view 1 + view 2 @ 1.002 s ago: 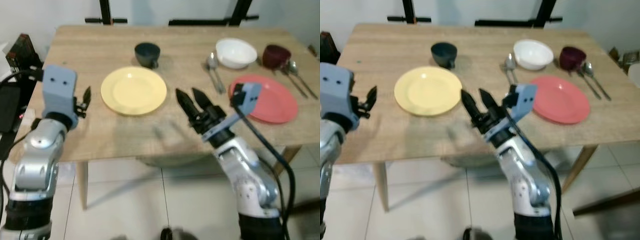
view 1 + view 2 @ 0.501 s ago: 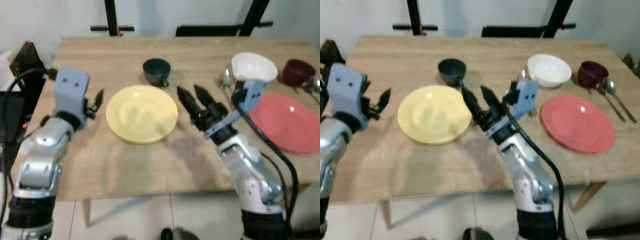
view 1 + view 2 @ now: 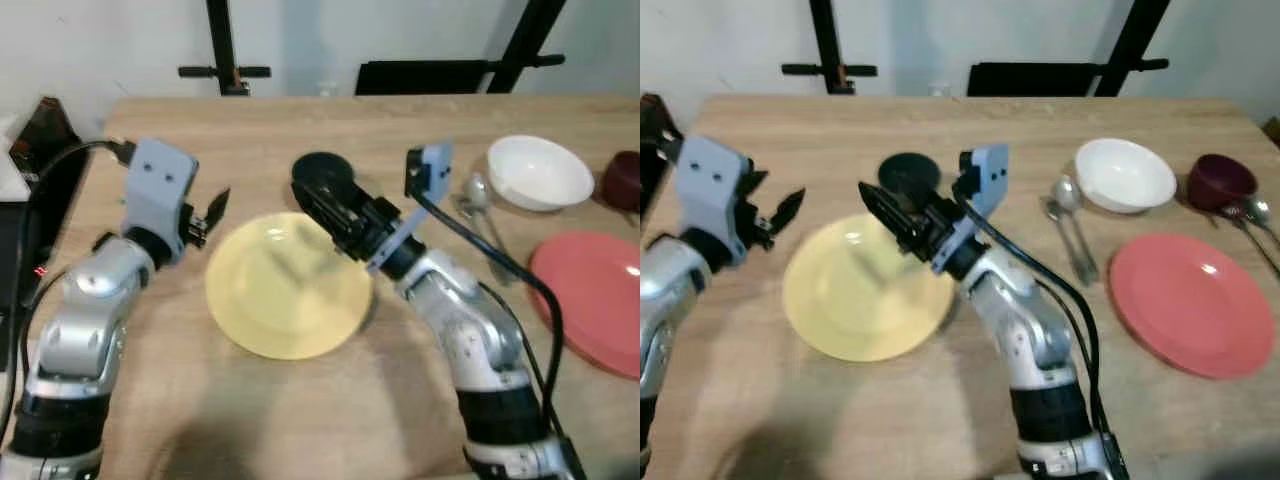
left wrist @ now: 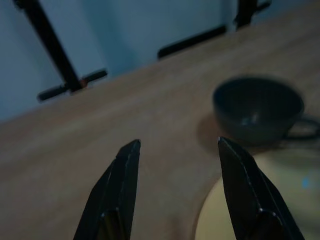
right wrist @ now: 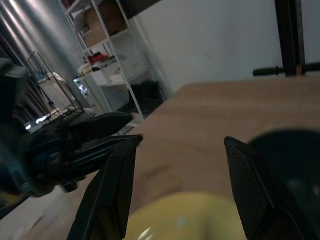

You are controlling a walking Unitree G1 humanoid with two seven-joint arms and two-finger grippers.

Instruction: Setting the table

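The right gripper (image 3: 312, 200) hung open and empty over the yellow plate (image 3: 288, 285), needing to straddle the dark cup's (image 4: 257, 108) rim squarely.

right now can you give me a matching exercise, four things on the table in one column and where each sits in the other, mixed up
Things:
1. round yellow plate
2. dark teal cup
3. white ceramic bowl
4. round red plate

Places:
A. on the robot's right side of the wooden table, nearer the robot than the maroon cup
B. just beyond the yellow plate, past the right hand
C. between the two open hands, left hand at its left rim
D. far side, just right of the silver spoon

Pairs: 1-C, 2-B, 3-D, 4-A
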